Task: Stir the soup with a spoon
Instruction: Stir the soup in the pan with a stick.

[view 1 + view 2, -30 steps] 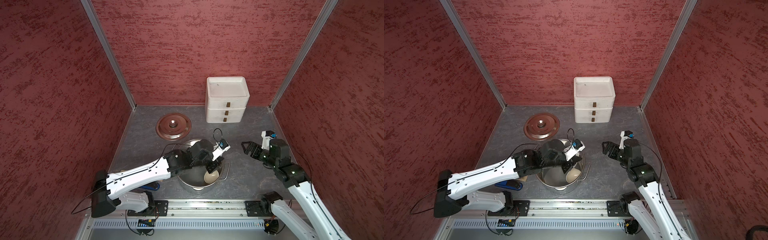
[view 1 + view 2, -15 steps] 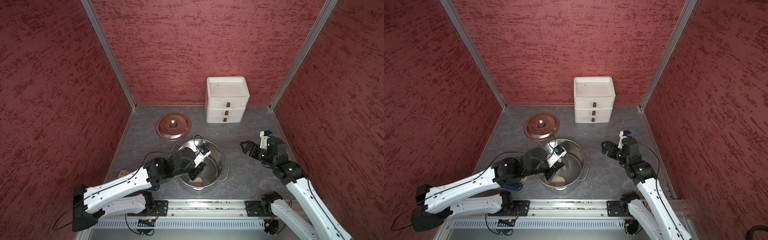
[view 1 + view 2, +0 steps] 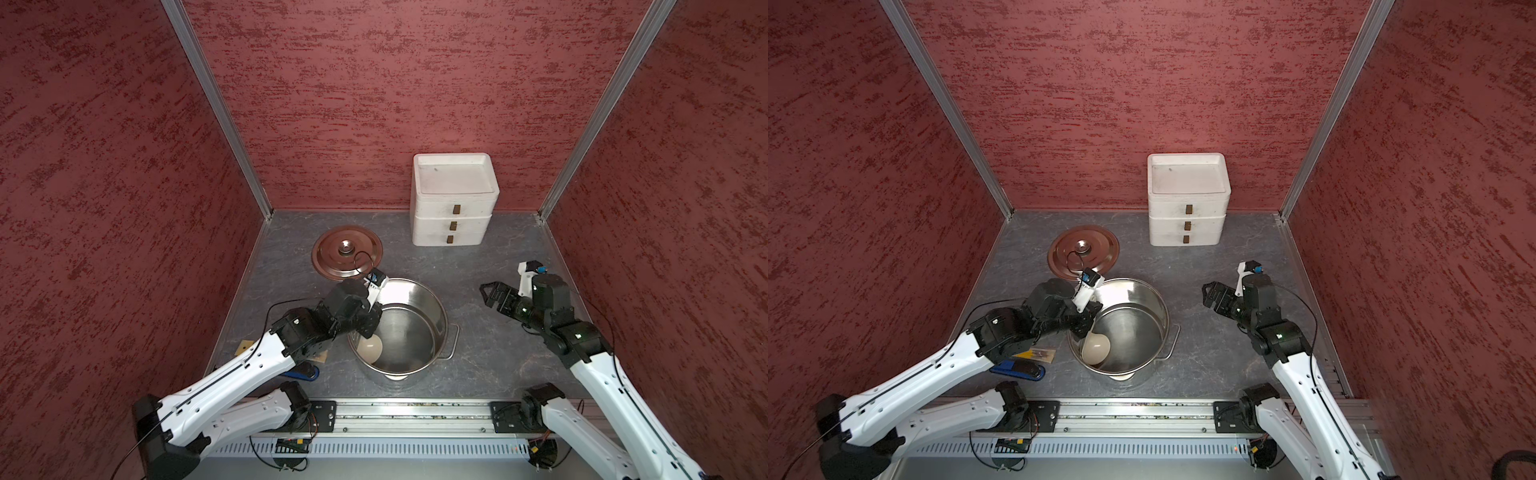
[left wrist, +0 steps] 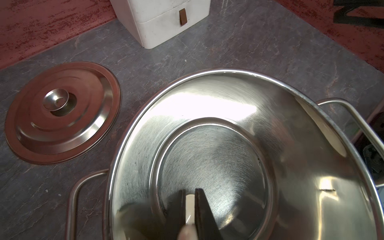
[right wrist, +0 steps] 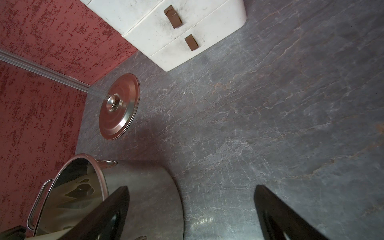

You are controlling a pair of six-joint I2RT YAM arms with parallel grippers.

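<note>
Left jaws pinch the spoon (image 3: pixel 371 348) handle so its bowl sits low in the steel pot (image 3: pixel 419 295), at 8 o'clock, ready to sweep. Right jaws, spread, hang clear at 3 o'clock.

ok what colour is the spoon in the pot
Cream-white. The spoon shows best in a top view.

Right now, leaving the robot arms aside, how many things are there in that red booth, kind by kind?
Cookware, steel pot and lid: 2
Utensils, cream spoon in the pot: 1
Storage, white drawer unit: 1
Packets, yellow-and-brown packet: 1
Other, blue-and-black gadget: 1
Total: 6
</note>
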